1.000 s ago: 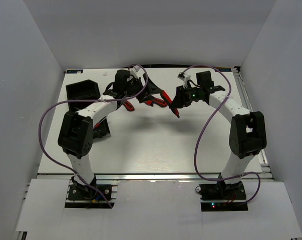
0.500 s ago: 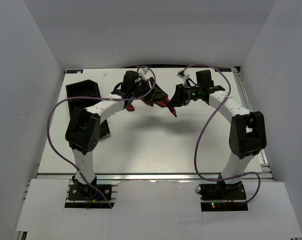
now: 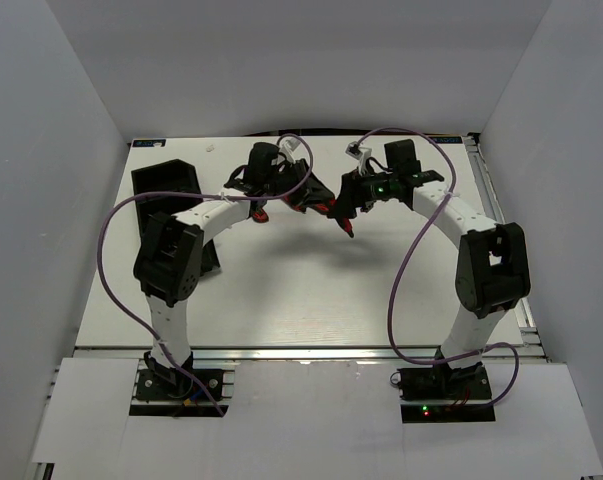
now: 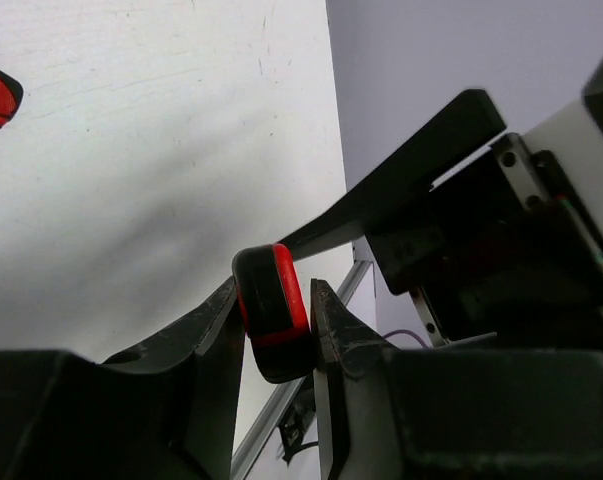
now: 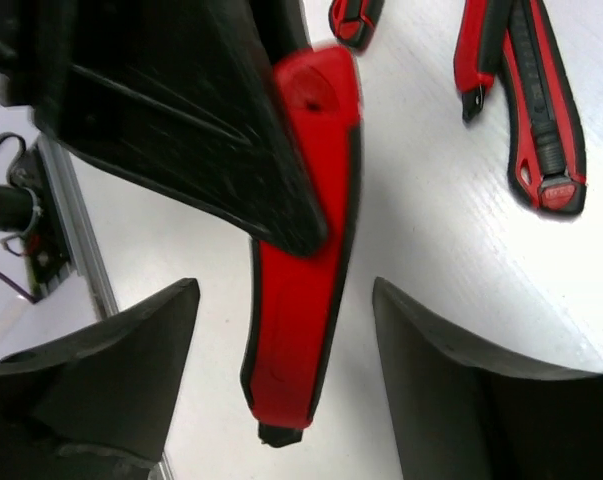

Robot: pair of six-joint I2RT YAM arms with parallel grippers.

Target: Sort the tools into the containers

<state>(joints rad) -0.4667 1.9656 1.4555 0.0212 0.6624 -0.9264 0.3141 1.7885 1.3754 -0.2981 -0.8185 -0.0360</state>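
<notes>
Above the surface (image 3: 281, 290), well right of the bin (image 3: 165, 180), the left fingers (image 4: 216, 330) clamp the red-handled tool (image 5: 301, 280) while the right fingers (image 5: 111, 350), spread wide, flank its free handle; the left keeping its hold as the right backs away should prevent a drop.

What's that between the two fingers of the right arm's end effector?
A red tool handle sits in the gap between the open fingers, touching neither; the right wrist view shows it.

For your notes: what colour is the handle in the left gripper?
Red and black handle; left wrist view shows it best.
</notes>
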